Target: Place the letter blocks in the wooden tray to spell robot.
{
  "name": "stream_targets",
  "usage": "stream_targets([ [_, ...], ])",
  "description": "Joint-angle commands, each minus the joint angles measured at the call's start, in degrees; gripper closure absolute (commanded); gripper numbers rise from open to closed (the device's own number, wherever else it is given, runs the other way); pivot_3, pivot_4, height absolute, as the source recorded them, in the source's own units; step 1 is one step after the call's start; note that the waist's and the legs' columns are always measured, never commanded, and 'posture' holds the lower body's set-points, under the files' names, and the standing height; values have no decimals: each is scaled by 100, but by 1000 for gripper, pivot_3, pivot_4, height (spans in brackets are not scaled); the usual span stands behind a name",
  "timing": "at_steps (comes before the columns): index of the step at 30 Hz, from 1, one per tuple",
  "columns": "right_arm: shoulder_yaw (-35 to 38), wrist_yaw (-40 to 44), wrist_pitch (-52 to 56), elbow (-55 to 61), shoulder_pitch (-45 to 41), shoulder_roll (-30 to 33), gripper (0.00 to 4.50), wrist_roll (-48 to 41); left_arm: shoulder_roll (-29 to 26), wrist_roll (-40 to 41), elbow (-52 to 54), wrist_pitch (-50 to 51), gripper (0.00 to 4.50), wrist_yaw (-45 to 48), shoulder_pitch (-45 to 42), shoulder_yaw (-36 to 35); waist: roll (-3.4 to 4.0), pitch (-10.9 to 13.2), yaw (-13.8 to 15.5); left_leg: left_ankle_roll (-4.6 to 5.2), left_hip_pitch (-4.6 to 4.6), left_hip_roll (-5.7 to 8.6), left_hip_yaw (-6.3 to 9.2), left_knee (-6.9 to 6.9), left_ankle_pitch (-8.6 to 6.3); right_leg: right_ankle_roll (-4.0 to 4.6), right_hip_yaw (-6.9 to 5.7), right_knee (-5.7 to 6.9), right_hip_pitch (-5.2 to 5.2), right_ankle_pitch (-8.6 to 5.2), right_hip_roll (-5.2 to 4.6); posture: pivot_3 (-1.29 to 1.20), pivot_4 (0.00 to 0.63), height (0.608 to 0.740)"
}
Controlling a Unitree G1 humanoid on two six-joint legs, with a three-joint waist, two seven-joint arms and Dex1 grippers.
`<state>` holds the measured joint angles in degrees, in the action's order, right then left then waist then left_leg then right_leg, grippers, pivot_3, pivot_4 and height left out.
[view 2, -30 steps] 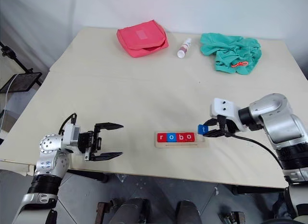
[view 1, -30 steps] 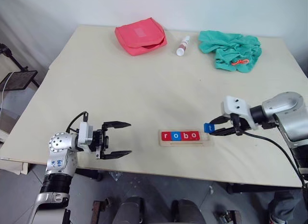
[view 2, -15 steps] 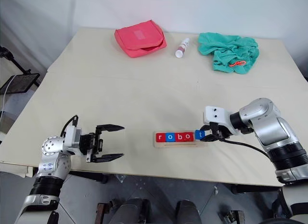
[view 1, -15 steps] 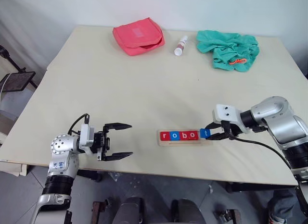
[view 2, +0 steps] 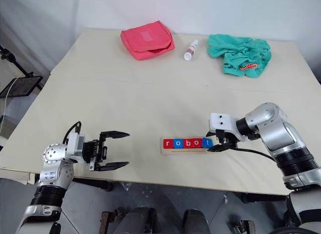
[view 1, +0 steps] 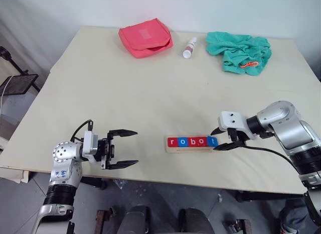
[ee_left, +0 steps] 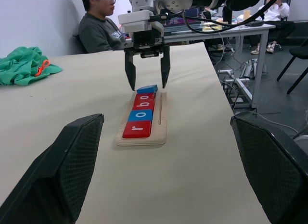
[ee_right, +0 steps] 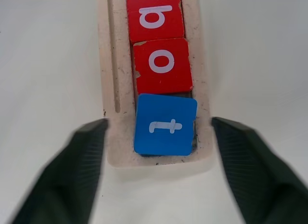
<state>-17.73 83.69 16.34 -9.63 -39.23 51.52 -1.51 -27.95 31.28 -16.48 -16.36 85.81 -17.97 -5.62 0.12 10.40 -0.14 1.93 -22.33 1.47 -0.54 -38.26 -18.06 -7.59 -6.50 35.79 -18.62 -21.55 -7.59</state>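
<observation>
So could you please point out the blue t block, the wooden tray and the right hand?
blue t block (ee_right: 165,124), right wrist view, its blue face.
wooden tray (ee_right: 106,65), right wrist view, its bare rim.
right hand (ee_left: 147,82), left wrist view, between its open fingertips.

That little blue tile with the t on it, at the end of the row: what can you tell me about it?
The blue tile is a small flat square with rounded corners and a white lowercase t. It lies in the wooden tray at the end nearest the robot's right hand, last in the row, against a red o tile. It sits slightly askew rather than flush. The hand's two black fingers stand open on either side of it, not touching.
</observation>
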Motion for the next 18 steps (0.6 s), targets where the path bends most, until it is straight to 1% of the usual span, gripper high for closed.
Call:
stream_targets([
  [1,153,75,51,164,-139,33,38,-96,-11,17,112,-83,0,-14,5,-60,0,0,0,0,0,0,0,0,0,0,0,0,0,0,0,0,150,740],
  [7,385,-34,296,391,-76,136,38,-224,12,7,51,-109,0,-7,-29,-46,0,0,1,0,0,-1,0,0,0,0,0,0,0,0,1,0,150,740],
  [10,680,-115,461,594,153,266,38,-412,51,-13,-17,-135,0,1,-95,-13,0,0,3,0,0,0,0,0,0,0,-1,0,0,0,0,0,150,740],
  [11,752,-103,499,680,247,323,415,-473,63,-18,-32,-138,0,3,-112,-6,0,0,22,0,0,0,0,0,0,0,-1,0,0,0,0,0,150,740],
  [12,798,-84,536,774,345,375,607,-516,70,-21,-49,-139,0,13,-127,-5,0,0,24,0,-1,0,7,0,0,0,0,0,1,0,-1,0,150,740],
  [13,836,-80,559,863,448,423,900,-557,75,-25,-60,-139,0,22,-137,-1,0,0,25,0,0,0,10,-1,0,0,2,3,2,0,-1,0,150,740],
  [15,877,-112,599,1001,627,477,1684,-594,76,-23,-78,-135,0,40,-149,1,0,0,18,0,-1,3,11,1,-1,0,1,2,2,0,-2,0,150,740],
  [18,894,-155,639,1119,792,505,2652,-630,72,-19,-101,-136,0,60,-166,-1,0,0,6,0,-1,1,7,1,0,0,-1,2,2,0,-1,0,150,740],
])
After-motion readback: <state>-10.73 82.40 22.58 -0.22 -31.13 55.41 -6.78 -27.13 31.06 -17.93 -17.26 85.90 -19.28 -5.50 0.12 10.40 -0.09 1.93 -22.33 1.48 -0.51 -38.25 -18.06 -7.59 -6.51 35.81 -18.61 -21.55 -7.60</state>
